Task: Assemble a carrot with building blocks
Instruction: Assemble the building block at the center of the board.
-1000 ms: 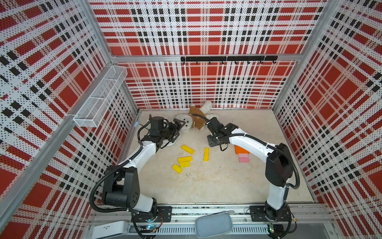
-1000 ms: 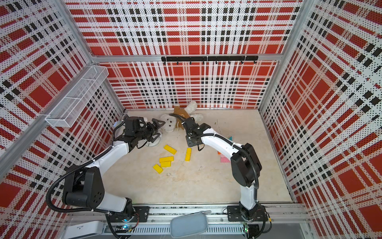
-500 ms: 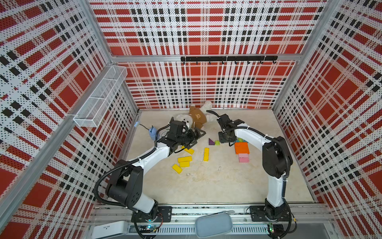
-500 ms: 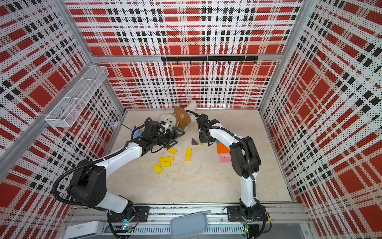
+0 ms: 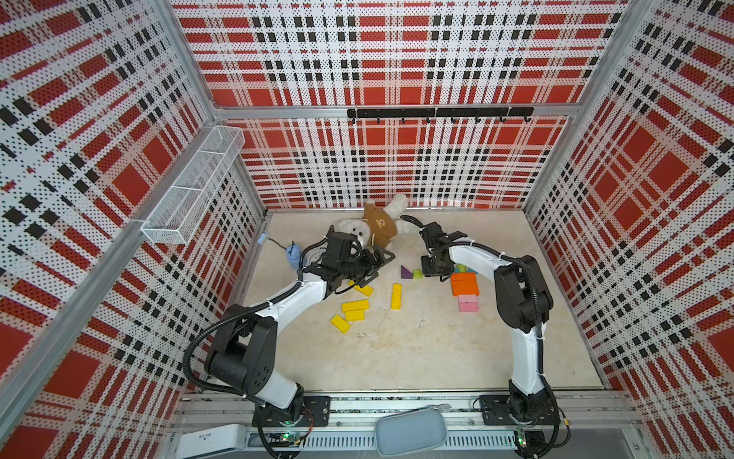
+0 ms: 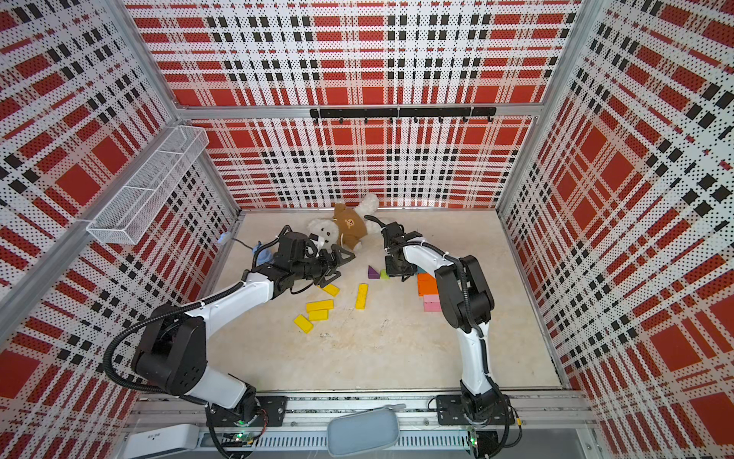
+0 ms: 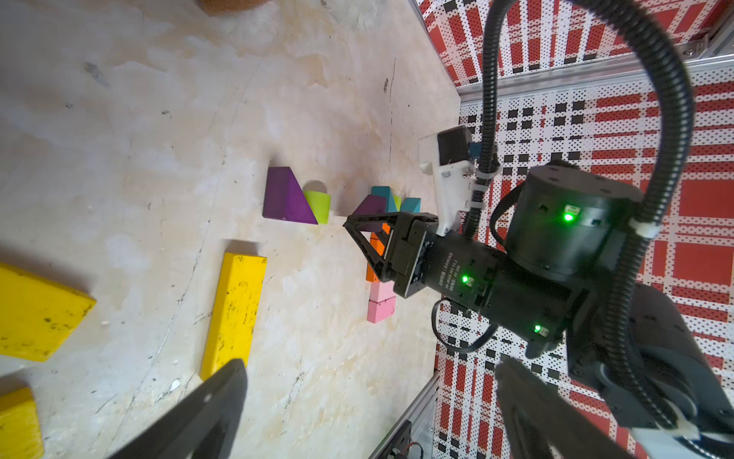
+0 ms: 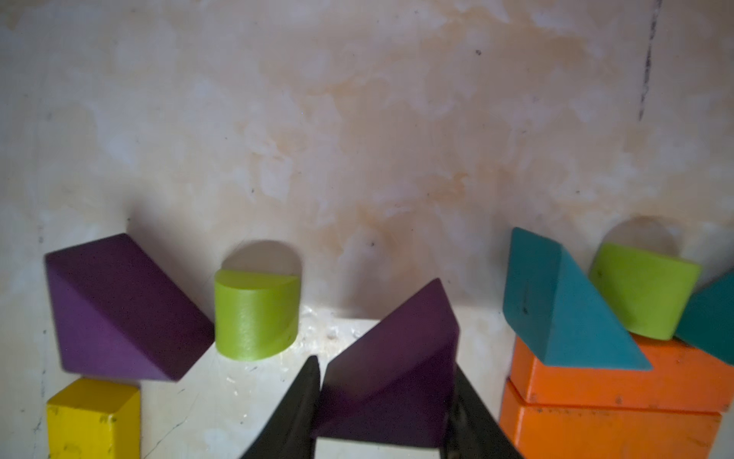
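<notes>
Near centre: yellow blocks [image 5: 354,306] scattered flat. Right of them, pink blocks [image 5: 468,303] touch orange blocks [image 5: 464,284] just beyond. Right gripper [image 8: 385,365] clamps purple triangle [image 8: 397,341] low, just left of orange blocks. Teal triangles [image 8: 564,302] and lime half-cylinder [image 8: 643,290] sit against the far edge of those blocks. Risk: sloped faces may let triangle twist in grip; sideways nudge could shift adjoining pieces. Left gripper [image 5: 374,267] spread wide, empty, above yellow blocks, near teddy bear [image 5: 381,228]; snag possible. Far left wall: wire basket [image 5: 190,190], nothing visible inside.
</notes>
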Available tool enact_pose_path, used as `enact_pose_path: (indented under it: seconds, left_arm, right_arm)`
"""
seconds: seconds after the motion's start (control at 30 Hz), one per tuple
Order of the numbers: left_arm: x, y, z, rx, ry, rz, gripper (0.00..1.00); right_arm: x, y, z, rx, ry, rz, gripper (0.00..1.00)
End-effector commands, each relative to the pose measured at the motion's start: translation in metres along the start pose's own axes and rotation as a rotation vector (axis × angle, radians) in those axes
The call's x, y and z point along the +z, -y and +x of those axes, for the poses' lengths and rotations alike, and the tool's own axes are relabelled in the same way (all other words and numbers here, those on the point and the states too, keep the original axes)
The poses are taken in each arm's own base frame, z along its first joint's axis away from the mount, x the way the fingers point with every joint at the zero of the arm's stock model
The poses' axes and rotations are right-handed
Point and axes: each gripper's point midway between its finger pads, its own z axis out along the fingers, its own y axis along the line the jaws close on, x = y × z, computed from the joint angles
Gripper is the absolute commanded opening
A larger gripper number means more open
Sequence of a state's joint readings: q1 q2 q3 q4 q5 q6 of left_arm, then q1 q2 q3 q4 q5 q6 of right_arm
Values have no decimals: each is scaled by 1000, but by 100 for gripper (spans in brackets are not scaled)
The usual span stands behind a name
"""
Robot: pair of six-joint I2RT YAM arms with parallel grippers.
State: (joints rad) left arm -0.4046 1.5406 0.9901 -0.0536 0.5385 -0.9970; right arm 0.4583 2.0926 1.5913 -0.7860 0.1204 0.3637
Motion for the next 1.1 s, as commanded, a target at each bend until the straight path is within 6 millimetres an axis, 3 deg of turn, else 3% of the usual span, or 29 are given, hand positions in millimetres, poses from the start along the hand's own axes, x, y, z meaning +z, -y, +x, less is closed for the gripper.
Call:
enact_pose_path:
  seconds: [0.0,0.37,0.67,1.07]
  left_arm:
    - [0,10,-5,15,1,18,100]
    - [2,8,-4,11,-5,14,99]
    - [3,8,-3,8,-11,15,100]
    - [4,8,-3,6,-14,17,100]
  right_arm:
    - [5,-5,-10,11,19,-30,41]
    - [13,-13,-10,10,-2,-65,46]
    - [0,-16,-14,19,20,-92,53]
    - [-17,-23,-20,33,48,-143,54]
